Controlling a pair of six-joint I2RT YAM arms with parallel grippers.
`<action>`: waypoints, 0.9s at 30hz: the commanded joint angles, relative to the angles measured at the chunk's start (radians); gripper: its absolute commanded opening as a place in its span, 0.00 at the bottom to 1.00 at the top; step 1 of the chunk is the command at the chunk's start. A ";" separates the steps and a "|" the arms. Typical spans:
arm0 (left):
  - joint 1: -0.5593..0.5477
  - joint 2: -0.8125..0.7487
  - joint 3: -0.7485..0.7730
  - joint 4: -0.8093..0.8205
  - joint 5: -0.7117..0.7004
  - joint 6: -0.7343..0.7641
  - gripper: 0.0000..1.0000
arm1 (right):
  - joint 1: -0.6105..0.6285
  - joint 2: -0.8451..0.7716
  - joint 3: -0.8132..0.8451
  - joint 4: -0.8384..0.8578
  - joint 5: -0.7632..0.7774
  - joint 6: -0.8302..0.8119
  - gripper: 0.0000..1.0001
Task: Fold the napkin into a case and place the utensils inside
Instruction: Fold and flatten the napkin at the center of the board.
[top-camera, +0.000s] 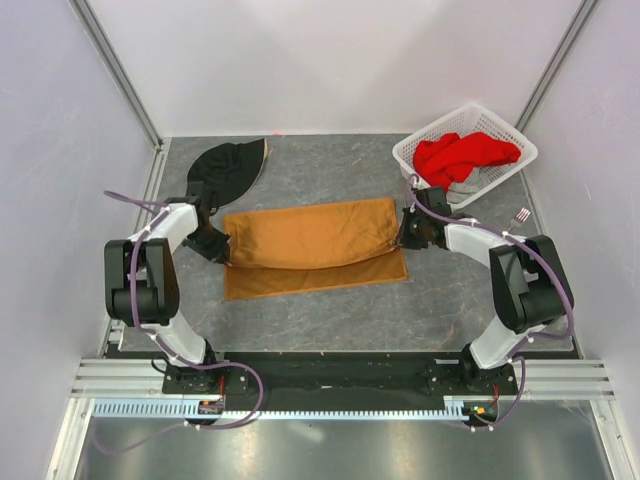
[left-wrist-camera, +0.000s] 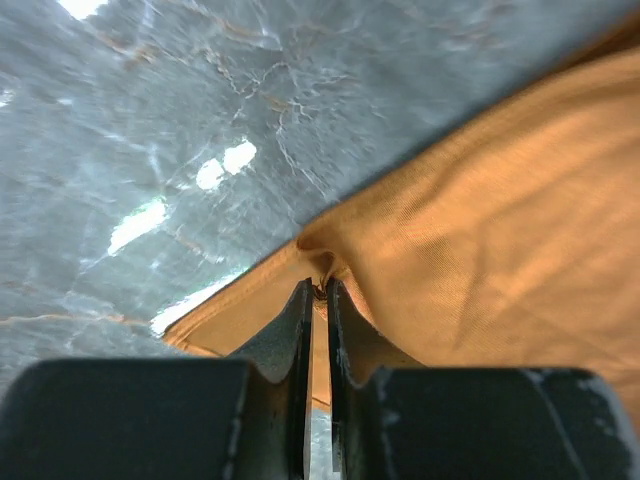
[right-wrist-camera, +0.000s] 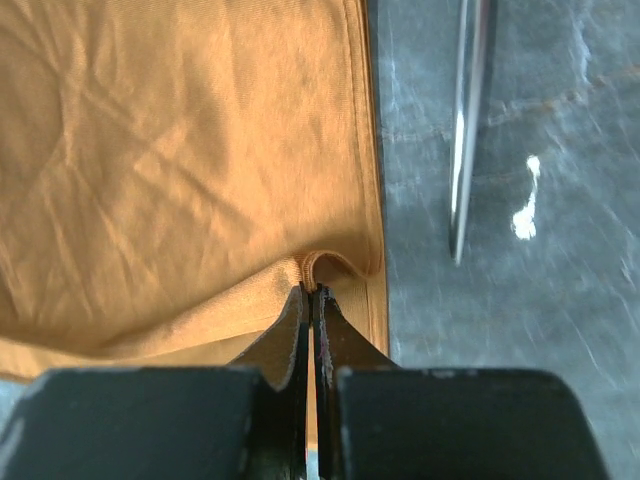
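Top external | left claw (top-camera: 222, 250) pinches napkin (top-camera: 310, 245) | right claw (top-camera: 402, 236) pinches it (opposite edge)

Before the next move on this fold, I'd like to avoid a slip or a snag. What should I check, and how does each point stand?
1. Left gripper pinching the napkin edge: ok.
2. Right gripper pinching the opposite edge: ok.
3. Knife apart from the cloth: ok.
4. Fork apart from the cloth, by the basket: ok.
5. Fold finished: not ok, a lower-layer strip shows along the near side.
6. Black hat clear of the napkin: cannot tell, the left arm covers the gap.
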 joint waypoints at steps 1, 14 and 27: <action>-0.006 -0.219 -0.020 -0.005 -0.099 0.039 0.02 | -0.005 -0.125 0.017 -0.089 0.004 -0.028 0.00; -0.006 -0.428 -0.281 0.004 -0.033 0.017 0.02 | -0.005 -0.279 -0.127 -0.129 -0.069 -0.005 0.00; -0.009 -0.365 -0.309 0.035 -0.031 0.020 0.02 | -0.005 -0.245 -0.145 -0.118 -0.042 -0.025 0.00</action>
